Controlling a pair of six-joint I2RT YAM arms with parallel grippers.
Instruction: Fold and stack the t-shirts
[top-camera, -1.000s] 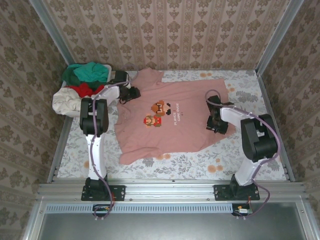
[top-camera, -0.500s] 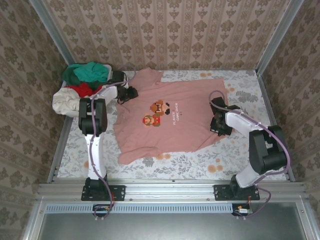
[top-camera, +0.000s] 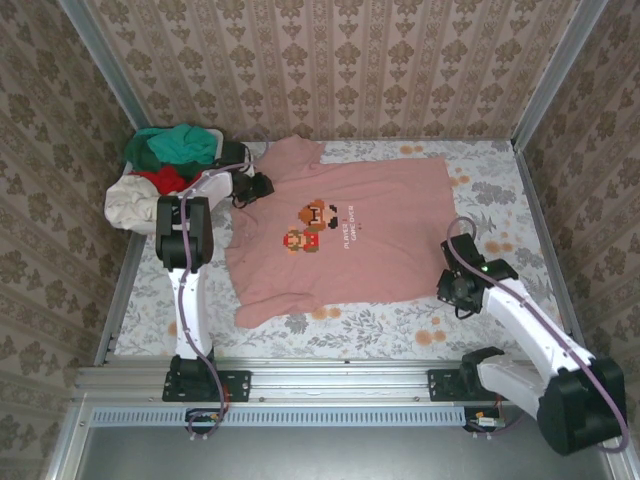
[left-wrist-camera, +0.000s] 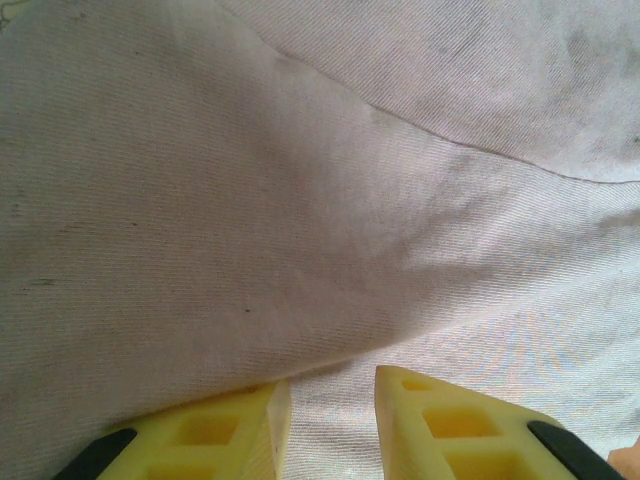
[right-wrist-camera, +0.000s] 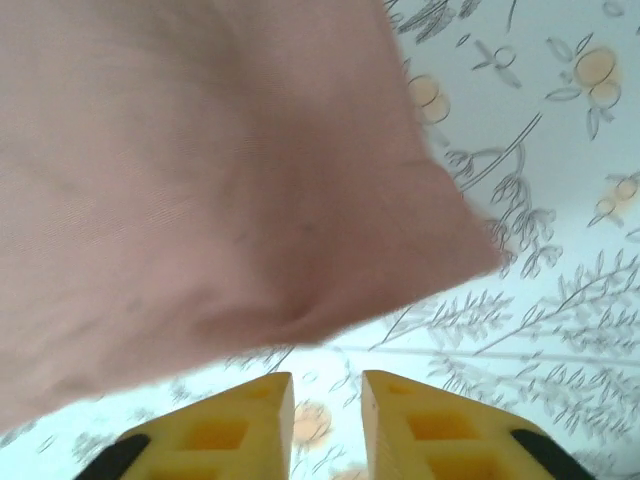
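Note:
The dusty-pink t-shirt (top-camera: 340, 235) lies spread flat on the table, print side up. My left gripper (top-camera: 258, 187) sits at its far-left sleeve. In the left wrist view its jaws (left-wrist-camera: 330, 385) stand a little apart on the pink cloth (left-wrist-camera: 300, 200), and a fold drapes over the left finger (left-wrist-camera: 250, 420). My right gripper (top-camera: 452, 288) hovers off the shirt's near-right corner. It is open (right-wrist-camera: 327, 385) over the tablecloth, with the pink corner (right-wrist-camera: 200, 180) just ahead. Teal (top-camera: 175, 143), red (top-camera: 165, 178) and cream (top-camera: 125, 205) t-shirts are heaped at the far left.
A floral tablecloth (top-camera: 500, 190) covers the table. Patterned walls with metal posts (top-camera: 545, 80) close in the back and both sides. A metal rail (top-camera: 340, 380) runs along the near edge by the arm bases.
My right gripper has pulled back from the shirt's right side to its near-right corner. The right hem now lies flatter. The left gripper has barely moved.

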